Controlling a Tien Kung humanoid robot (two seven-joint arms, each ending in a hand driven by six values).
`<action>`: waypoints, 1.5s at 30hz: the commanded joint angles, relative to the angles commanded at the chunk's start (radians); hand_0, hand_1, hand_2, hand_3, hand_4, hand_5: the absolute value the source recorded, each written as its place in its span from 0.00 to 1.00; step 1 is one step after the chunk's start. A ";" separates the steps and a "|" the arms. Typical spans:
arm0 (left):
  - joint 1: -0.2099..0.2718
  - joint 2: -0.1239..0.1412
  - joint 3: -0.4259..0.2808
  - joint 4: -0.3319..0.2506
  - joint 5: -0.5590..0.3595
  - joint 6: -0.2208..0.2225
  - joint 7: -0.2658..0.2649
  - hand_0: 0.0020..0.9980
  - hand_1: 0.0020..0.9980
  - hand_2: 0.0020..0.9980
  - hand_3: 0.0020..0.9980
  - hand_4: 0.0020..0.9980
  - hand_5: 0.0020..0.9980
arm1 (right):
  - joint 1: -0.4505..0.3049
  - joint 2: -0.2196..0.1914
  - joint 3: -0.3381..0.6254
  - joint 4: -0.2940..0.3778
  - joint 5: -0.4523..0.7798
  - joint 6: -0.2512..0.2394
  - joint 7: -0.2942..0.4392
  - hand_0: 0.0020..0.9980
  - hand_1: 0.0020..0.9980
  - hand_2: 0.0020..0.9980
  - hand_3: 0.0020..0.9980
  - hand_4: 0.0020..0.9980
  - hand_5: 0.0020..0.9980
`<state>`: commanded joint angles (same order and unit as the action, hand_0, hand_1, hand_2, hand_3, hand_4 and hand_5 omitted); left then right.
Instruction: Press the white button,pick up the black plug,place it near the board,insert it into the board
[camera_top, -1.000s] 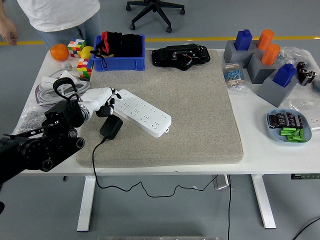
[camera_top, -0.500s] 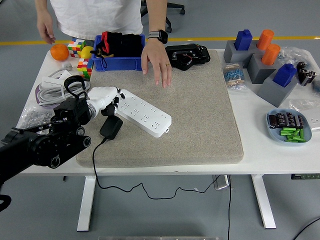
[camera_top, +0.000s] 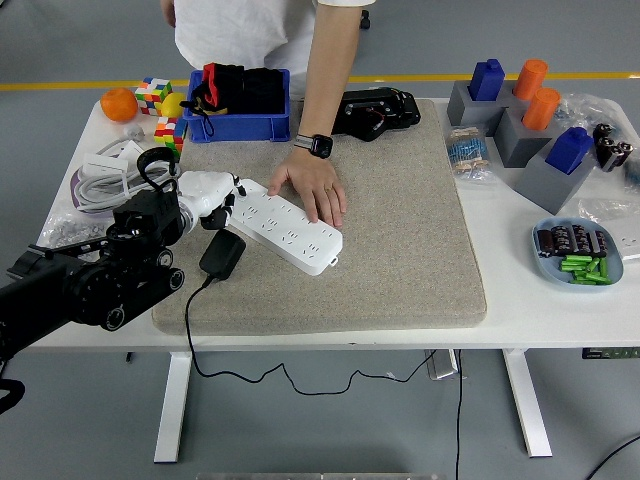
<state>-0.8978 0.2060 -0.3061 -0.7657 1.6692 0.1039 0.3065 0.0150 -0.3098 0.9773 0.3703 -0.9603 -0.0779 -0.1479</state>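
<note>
- Fingers on the left hand (camera_top: 207, 195) are dark and curled down at the near-left end of the white power strip (camera_top: 284, 226). From our head view we can't tell if they press anything or just rest there, and the white button is hidden under them.
- Long axis of the strip runs diagonally, from the upper left by the robot hand down to the lower right, lying flat on the grey mat (camera_top: 400, 230).
- We see the black plug (camera_top: 222, 254) on the mat just in front of the strip's left end, apart from the hand, with its cable (camera_top: 260, 375) trailing off the near edge and hanging below the table (camera_top: 520, 310).
- A person's hand (camera_top: 314, 187) lies flat on the strip's far edge around the middle, with a watch on the wrist.
- Right arm isn't showing anywhere for us.
- No readable writing on the strip or plug; sockets are just small dark dots at this size.
- Blue bin (camera_top: 240, 122) at the back holds dark stuff we can't make out.
</note>
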 joint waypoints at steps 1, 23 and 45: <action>0.000 0.000 0.003 0.000 -0.001 0.000 -0.001 0.10 0.10 0.13 0.74 0.00 0.00 | 0.000 0.000 0.000 0.000 0.000 0.000 0.000 0.56 0.49 0.50 0.50 0.64 0.39; 0.008 0.028 -0.131 -0.049 -0.002 0.021 -0.019 0.16 0.16 0.18 0.74 0.00 0.00 | -0.002 0.004 0.011 0.003 -0.001 -0.001 0.001 0.56 0.49 0.50 0.50 0.64 0.39; 0.405 0.122 -0.497 -0.497 -0.013 0.104 0.029 0.68 0.79 0.76 0.85 0.87 0.38 | -0.013 0.013 0.034 0.005 -0.012 -0.003 0.001 0.56 0.49 0.50 0.50 0.64 0.39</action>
<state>-0.4930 0.3278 -0.8030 -1.2625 1.6567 0.2082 0.3353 0.0022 -0.2968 1.0110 0.3750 -0.9721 -0.0806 -0.1467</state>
